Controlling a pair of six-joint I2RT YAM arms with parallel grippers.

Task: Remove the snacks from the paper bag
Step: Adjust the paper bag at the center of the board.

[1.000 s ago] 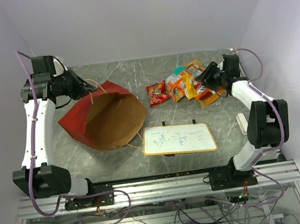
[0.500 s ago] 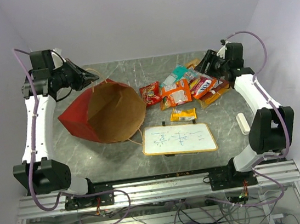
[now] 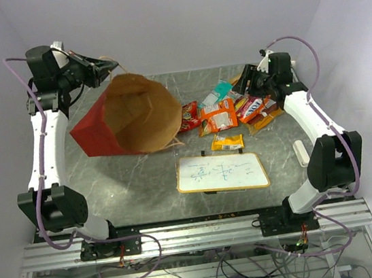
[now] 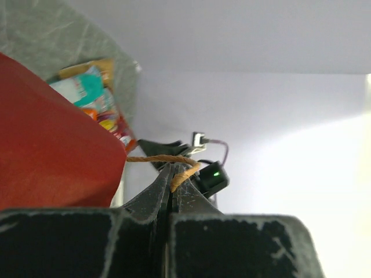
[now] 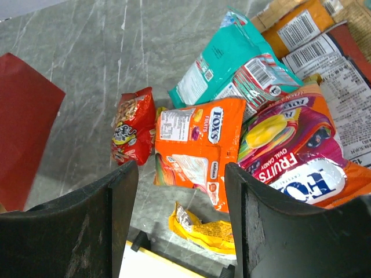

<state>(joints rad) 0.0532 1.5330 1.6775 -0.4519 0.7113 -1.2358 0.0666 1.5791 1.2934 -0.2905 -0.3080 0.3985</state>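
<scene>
The paper bag [image 3: 112, 125], red outside and brown inside, hangs tilted at the left with its mouth facing me and no packet showing inside. My left gripper [image 3: 109, 65] is shut on its string handle [image 4: 165, 158] and holds the rim up; the red side also shows in the left wrist view [image 4: 52, 145]. The snacks lie on the table at the right: a red packet [image 3: 188, 115], an orange one [image 3: 218, 115], a teal one [image 3: 216, 94], a yellow one [image 3: 228, 141] and further ones [image 3: 254, 108]. My right gripper [image 3: 249, 78] is open and empty above them [image 5: 200, 145].
A tan-framed whiteboard [image 3: 222, 172] lies at the front centre. A small white bar [image 3: 300, 153] lies near the right arm's base. Grey walls close the back and both sides.
My left gripper has lifted the bag's handle up and toward the back, raising its rim. Packets have spread out; a yellow one now lies by the whiteboard. My right gripper rose off the packets.
</scene>
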